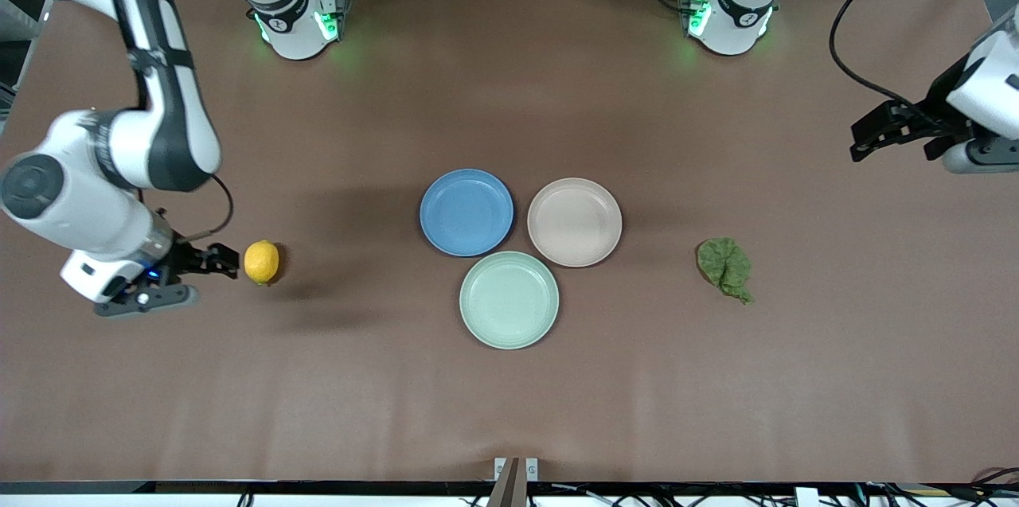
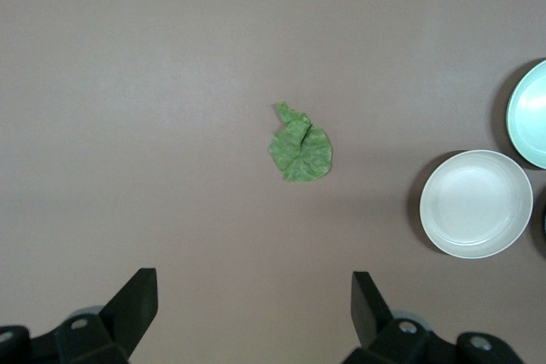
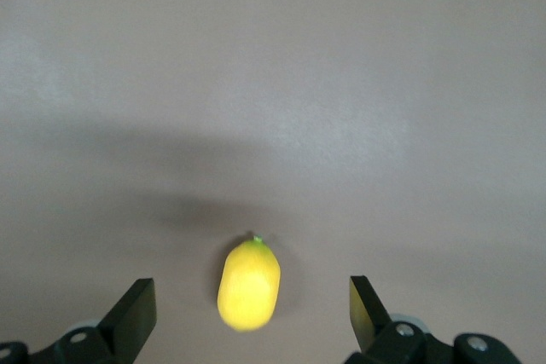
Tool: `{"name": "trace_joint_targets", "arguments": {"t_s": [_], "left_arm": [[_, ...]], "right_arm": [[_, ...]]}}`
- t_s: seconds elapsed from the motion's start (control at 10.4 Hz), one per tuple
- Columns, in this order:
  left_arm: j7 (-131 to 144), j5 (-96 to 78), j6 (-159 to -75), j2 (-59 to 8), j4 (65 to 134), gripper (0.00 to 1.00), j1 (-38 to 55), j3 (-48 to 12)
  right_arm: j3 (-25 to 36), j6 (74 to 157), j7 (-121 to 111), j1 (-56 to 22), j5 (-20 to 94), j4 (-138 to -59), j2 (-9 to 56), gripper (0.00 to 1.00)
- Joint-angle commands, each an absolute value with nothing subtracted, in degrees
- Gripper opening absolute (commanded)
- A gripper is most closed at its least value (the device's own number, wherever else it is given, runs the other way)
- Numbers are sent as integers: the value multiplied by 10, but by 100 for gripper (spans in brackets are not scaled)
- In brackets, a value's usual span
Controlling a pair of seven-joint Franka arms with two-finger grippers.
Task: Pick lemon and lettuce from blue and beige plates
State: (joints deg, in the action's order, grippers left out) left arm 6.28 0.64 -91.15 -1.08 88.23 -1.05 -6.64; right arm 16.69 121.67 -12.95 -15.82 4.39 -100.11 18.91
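The right pincer hangs well above the counter toward the right arm's end, fingers spread wide, nothing between them. Below it sits the lemon, bare on the counter, off any plate, apart from the fingertips in the right wrist view. On to the middle: three plates clustered close, all empty. The blue plate and the beige plate sit side by side, and the mint-green plate lies nearer the front camera, tucked between them. Next comes the lettuce, crumpled on the counter toward the left arm's end, well clear of the beige plate. Finally the left pincer, up in the air over that end of the counter, fingers released and wide, with the lettuce far below.
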Motion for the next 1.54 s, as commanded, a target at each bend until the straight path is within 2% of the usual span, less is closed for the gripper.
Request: {"name": "trace_joint_targets", "arguments": {"t_s": [0.0,0.68,0.96,1.45], "left_arm": [[57,-8,-895,4,883,100,-4,-63],[55,0,-897,-1,882,100,-8,-73],[57,1,-895,-1,881,100,-13,-66],[57,5,-894,1,869,100,-22,-66]], "right_arm": [[138,1153,-130,-124,52,-1012,121,100],[123,975,-114,-71,50,-993,4,100],[109,866,-97,-55,48,-953,-5,100],[91,833,-59,-52,45,-909,1,100]]}}
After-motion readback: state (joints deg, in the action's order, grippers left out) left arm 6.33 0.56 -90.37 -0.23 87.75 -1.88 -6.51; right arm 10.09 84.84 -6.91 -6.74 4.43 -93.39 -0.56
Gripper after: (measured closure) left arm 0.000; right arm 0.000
